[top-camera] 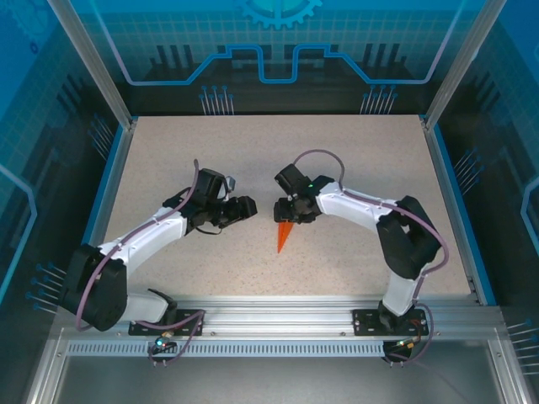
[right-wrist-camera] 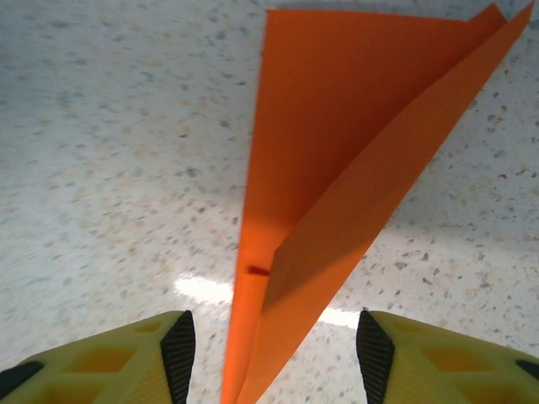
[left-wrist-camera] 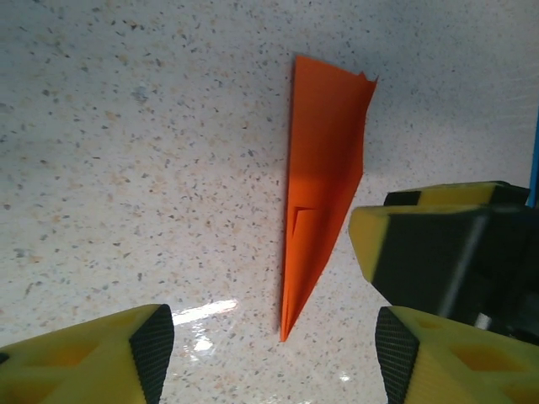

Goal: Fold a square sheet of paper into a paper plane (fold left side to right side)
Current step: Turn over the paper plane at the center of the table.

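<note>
Paper plane [top-camera: 284, 236] is lying on the surface [top-camera: 168, 151] roughly btw my two sets of jaws, already folded down to a slim pointed dart shape. Its long axis runs near-to-far. The sharp tip points back toward my bases, and in the top view the wide tail end is tucked under my right jaws. So the right side is def the closer one, basically parked over it. My left jaws sit just beside it on its left, not touching.

Both sets are spread atm. On the right wrist cam the narrow end runs down btw the right jaws w/ a gap on either side, so nothing's pinched. On the left wrist cam it lies out ahead, tip toward me, w/ bare surface btw the left jaws.

One thing tho: from the right wrist cam the top layer isn't flat, it stands up off the lower one along the crease. IMO the fold is made but wants pressing. My guess is whatever comes next has to line up w/ that near-far axis, and a push from the side could skew the flap.
</note>
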`<action>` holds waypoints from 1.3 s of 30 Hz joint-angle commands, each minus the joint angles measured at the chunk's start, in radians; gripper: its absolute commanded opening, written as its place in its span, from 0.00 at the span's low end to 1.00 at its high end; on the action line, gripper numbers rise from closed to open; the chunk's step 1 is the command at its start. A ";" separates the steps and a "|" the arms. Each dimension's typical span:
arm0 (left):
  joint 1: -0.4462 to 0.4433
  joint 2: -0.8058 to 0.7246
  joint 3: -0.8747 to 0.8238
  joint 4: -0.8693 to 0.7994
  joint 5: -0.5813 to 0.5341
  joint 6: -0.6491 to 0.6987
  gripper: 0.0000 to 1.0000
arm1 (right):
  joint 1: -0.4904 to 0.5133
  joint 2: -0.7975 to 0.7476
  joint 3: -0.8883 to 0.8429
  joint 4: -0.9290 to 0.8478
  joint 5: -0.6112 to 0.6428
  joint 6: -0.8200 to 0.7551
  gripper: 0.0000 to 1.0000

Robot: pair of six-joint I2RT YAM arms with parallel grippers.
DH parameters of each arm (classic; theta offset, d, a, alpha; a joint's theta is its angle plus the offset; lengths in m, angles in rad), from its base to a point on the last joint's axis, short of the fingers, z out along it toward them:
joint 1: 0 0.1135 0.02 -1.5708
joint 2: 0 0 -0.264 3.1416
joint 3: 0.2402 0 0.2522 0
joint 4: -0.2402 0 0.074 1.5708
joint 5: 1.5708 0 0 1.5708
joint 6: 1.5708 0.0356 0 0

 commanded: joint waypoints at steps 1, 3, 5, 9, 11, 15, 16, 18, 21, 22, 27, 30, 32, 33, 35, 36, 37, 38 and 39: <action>0.009 -0.030 0.020 -0.047 -0.037 0.033 0.68 | 0.024 0.055 0.059 -0.074 0.062 0.046 0.50; 0.010 -0.034 0.016 -0.052 -0.040 0.035 0.68 | 0.026 0.075 0.078 -0.095 0.069 0.047 0.42; 0.009 -0.040 0.013 -0.056 -0.043 0.036 0.68 | 0.032 0.078 0.090 -0.112 0.074 0.041 0.29; 0.012 -0.049 0.019 -0.069 -0.060 0.039 0.68 | 0.043 0.036 0.110 -0.142 0.090 0.017 0.07; 0.012 -0.054 0.028 -0.075 -0.072 0.042 0.69 | 0.059 -0.004 0.120 -0.140 0.089 -0.009 0.01; 0.017 -0.073 0.045 -0.096 -0.107 0.049 0.69 | 0.096 -0.079 0.121 -0.100 0.041 -0.063 0.00; 0.020 -0.081 0.048 -0.100 -0.115 0.049 0.70 | 0.100 -0.101 0.108 -0.077 0.015 -0.070 0.00; 0.024 -0.099 0.052 -0.108 -0.133 0.050 0.70 | 0.106 -0.151 0.061 0.002 -0.045 -0.072 0.00; 0.032 -0.130 0.048 -0.115 -0.155 0.049 0.71 | 0.098 -0.203 -0.045 0.145 -0.131 -0.056 0.00; 0.035 -0.139 0.043 -0.115 -0.159 0.048 0.72 | 0.088 -0.206 -0.085 0.189 -0.168 -0.043 0.00; 0.041 -0.158 0.031 -0.123 -0.163 0.047 0.73 | 0.029 -0.173 -0.264 0.409 -0.285 0.012 0.00; 0.041 -0.159 0.024 -0.128 -0.159 0.042 0.74 | -0.006 -0.144 -0.337 0.485 -0.313 0.021 0.00; 0.041 -0.161 0.022 -0.131 -0.157 0.036 0.74 | -0.024 -0.139 -0.370 0.497 -0.316 0.015 0.00; 0.041 -0.162 0.020 -0.132 -0.155 0.034 0.74 | -0.029 -0.142 -0.380 0.495 -0.308 0.013 0.00; 0.041 -0.166 0.019 -0.131 -0.155 0.027 0.74 | -0.042 -0.151 -0.406 0.481 -0.290 0.002 0.00; 0.041 -0.168 0.018 -0.132 -0.156 0.024 0.74 | -0.048 -0.155 -0.415 0.470 -0.282 -0.002 0.00; 0.041 -0.171 0.018 -0.131 -0.157 0.024 0.74 | -0.054 -0.163 -0.426 0.464 -0.275 -0.008 0.00; 0.042 -0.173 0.018 -0.131 -0.157 0.022 0.75 | -0.063 -0.170 -0.438 0.461 -0.267 -0.012 0.01; 0.041 -0.173 0.018 -0.133 -0.158 0.022 0.75 | -0.071 -0.173 -0.448 0.458 -0.263 -0.011 0.01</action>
